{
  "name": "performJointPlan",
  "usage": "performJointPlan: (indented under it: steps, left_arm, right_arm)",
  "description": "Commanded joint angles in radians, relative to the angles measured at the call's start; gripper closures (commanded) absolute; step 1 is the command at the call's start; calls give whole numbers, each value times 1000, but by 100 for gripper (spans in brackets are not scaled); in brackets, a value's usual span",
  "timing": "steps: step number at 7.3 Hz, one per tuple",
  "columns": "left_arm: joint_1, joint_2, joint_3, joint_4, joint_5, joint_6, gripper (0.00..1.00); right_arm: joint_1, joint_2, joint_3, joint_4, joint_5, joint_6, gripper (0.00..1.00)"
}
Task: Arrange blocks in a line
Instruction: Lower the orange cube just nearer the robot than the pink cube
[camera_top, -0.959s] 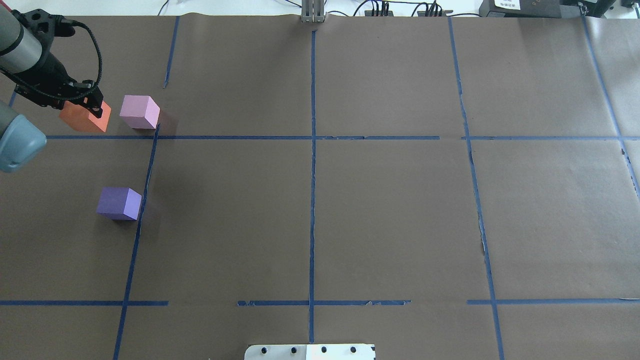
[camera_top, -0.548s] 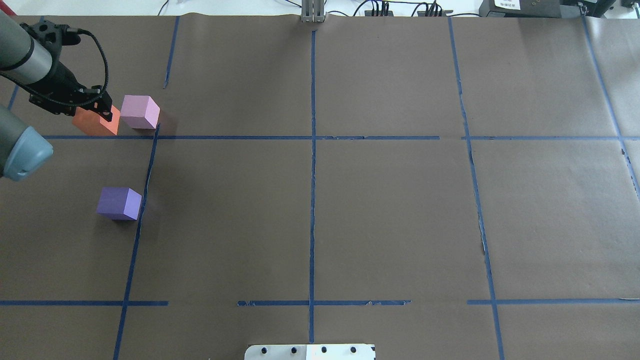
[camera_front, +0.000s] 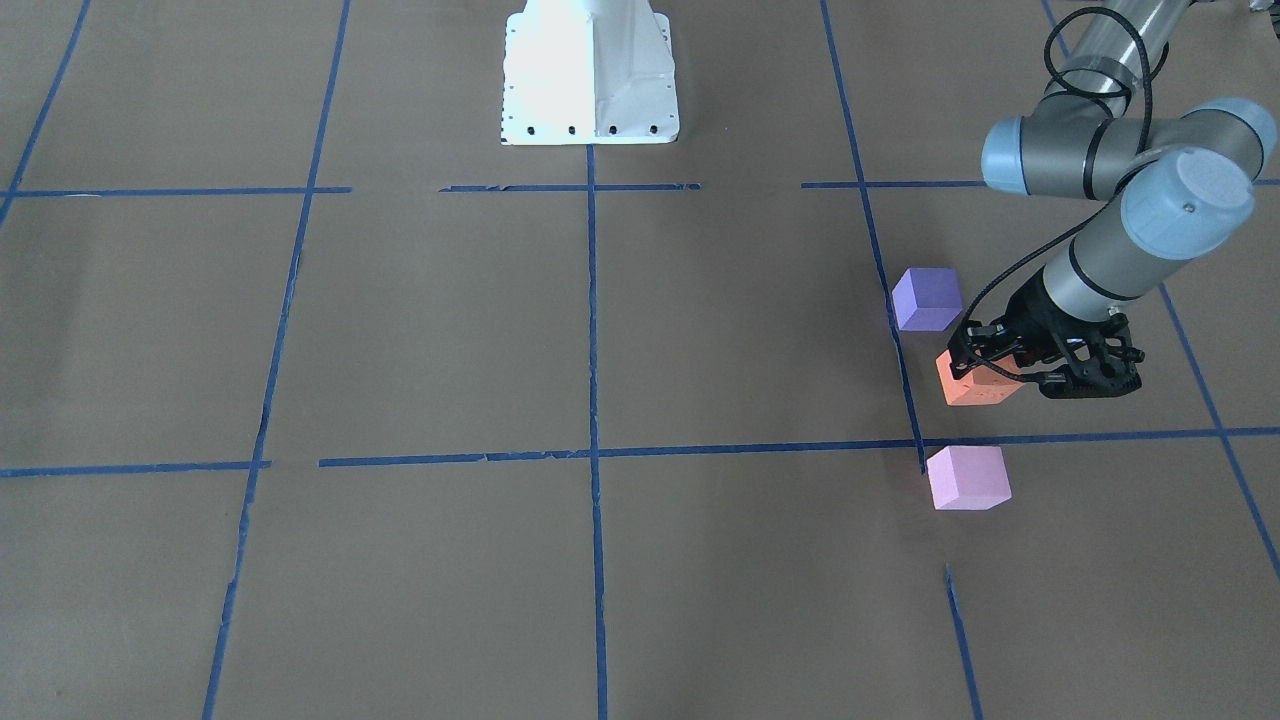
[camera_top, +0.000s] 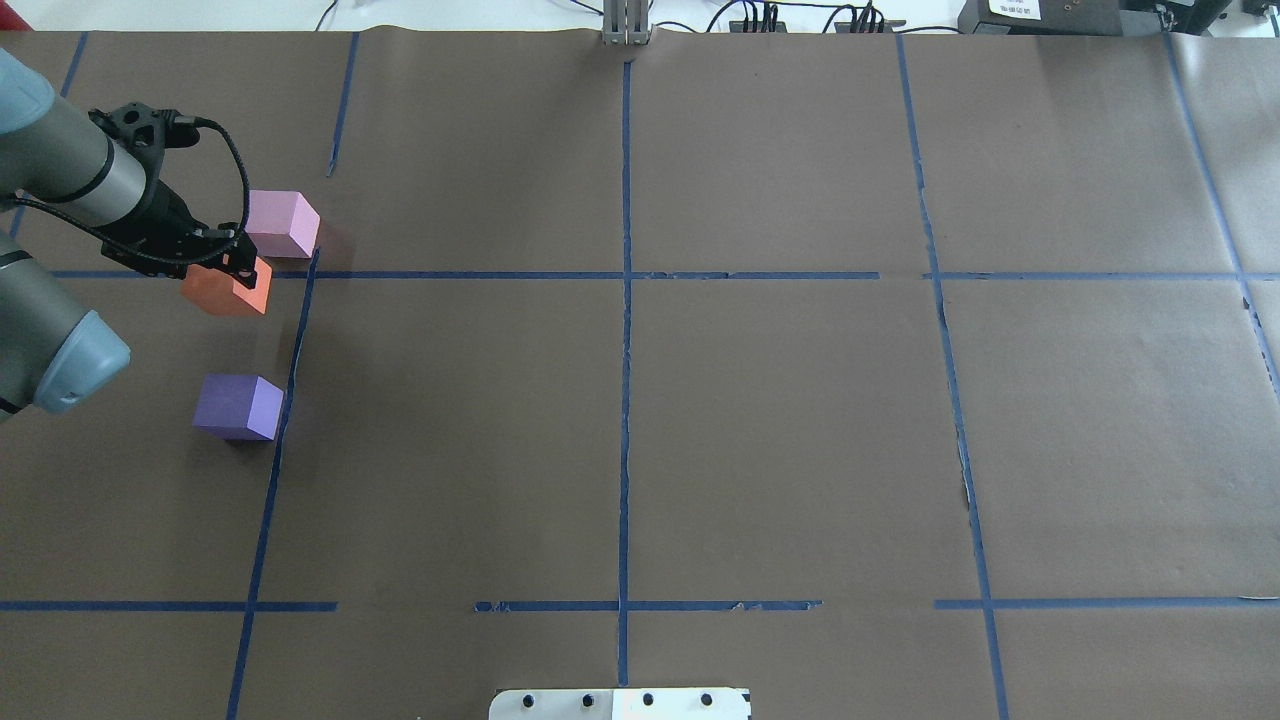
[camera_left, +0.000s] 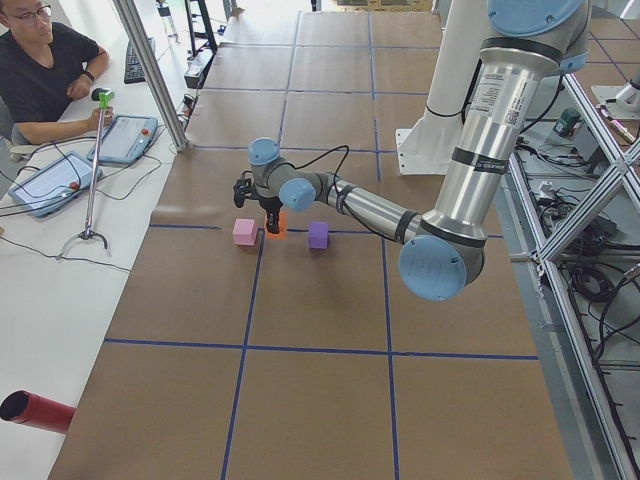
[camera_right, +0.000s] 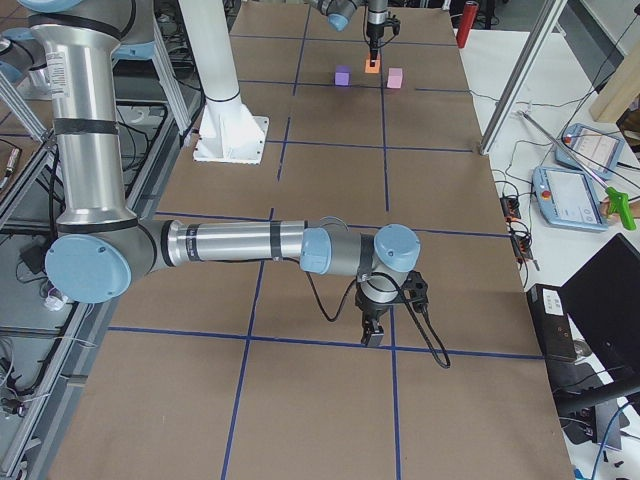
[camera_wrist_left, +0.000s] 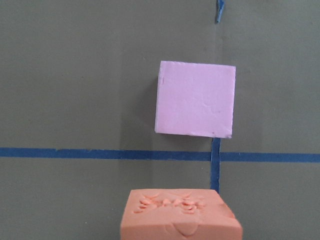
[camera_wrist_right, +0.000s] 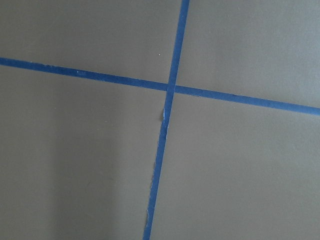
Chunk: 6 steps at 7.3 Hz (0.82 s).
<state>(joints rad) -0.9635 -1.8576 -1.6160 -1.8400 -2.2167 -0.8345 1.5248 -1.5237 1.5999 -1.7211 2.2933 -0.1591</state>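
The left gripper (camera_top: 233, 262) is clamped on the orange block (camera_top: 225, 293), whose edges run roughly parallel to the tape lines (camera_top: 624, 400), with the pink block (camera_top: 283, 222) ahead and the violet block (camera_top: 238, 405) behind; the right gripper (camera_right: 372, 335) opening cannot be told.

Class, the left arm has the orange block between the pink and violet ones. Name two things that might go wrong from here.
The orange block, gripped by the left gripper, sits to the robot's left of the line joining the pink block and violet block; released here, the row would likely bend. The fingers are close to the pink block's corner, so a sideways correction may nudge it.
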Motion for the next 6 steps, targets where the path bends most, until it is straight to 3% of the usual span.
performJointPlan:
  steps: [1,6]
  left_arm:
    - [37,1,27,-39,5,-20,86]
    - [46,3,97,-116,28,-25,86]
  right_arm:
    - [0,-1,0,0,0,0,0]
    - [0,-1,0,0,0,0,0]
